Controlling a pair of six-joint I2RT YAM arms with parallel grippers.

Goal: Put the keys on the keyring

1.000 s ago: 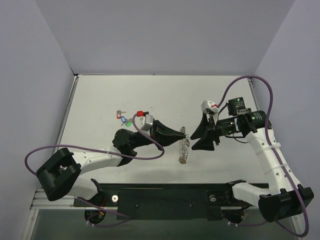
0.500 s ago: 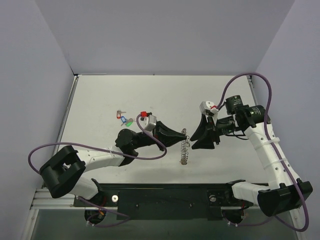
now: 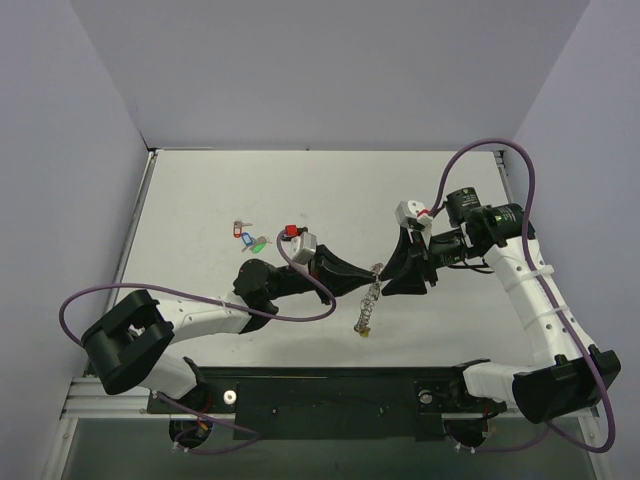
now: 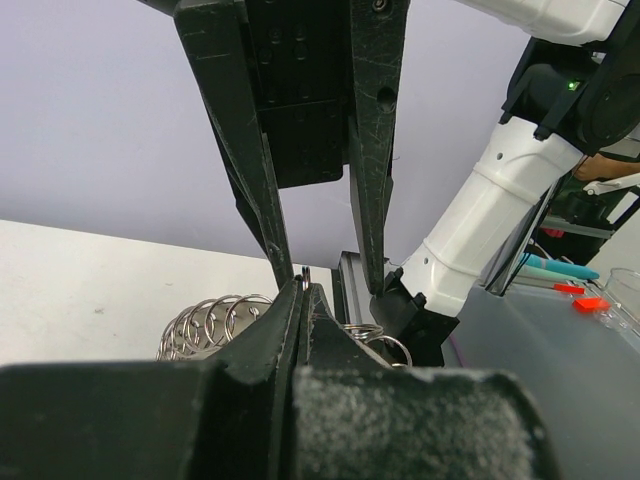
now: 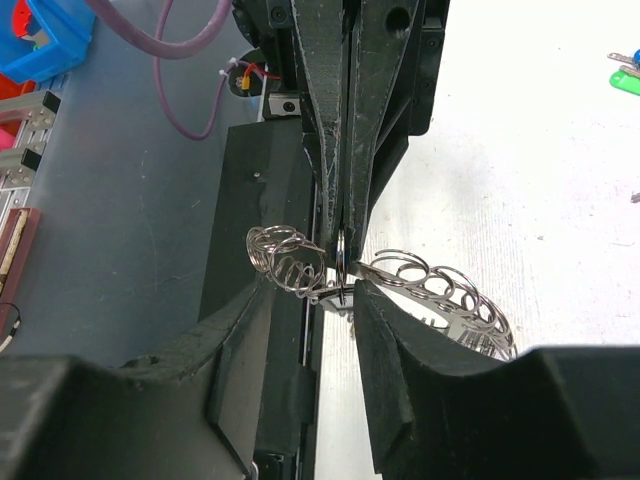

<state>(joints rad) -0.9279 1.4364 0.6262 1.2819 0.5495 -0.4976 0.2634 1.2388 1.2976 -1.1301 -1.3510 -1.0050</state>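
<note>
Keyring [image 3: 368, 300], top view: mid-worktop, between the two arms. It is strung out from the left gripper [image 3: 372, 276] toward the near edge. Whether its near end rests on the worktop [image 3: 200, 190] cannot be told. The left gripper reaches in from the left, fingers together on the keyring's far end. The right gripper [image 3: 388, 280] faces it from the right, fingers apart, tips just beside the same spot. Keys [image 3: 246, 237] lie loose well to the left and farther back. Blue and green tags sit close together.

Left wrist view: left gripper [image 4: 303, 290] pinched tight, a bit of wire showing at the tips. Small rings of the keyring [image 4: 215, 322] bunch on either side. The right gripper [image 4: 330, 283] comes in from above with its two fingers apart, one on each side of the left tips.

Right wrist view: right gripper [image 5: 318, 290] with fingers apart in the foreground. The left gripper [image 5: 337, 262] points in between them, clamped on one ring. The keyring [image 5: 430, 280] fans out to both sides of that pinch. A green key [image 5: 625, 78] lies at the top right edge of this view.
</note>
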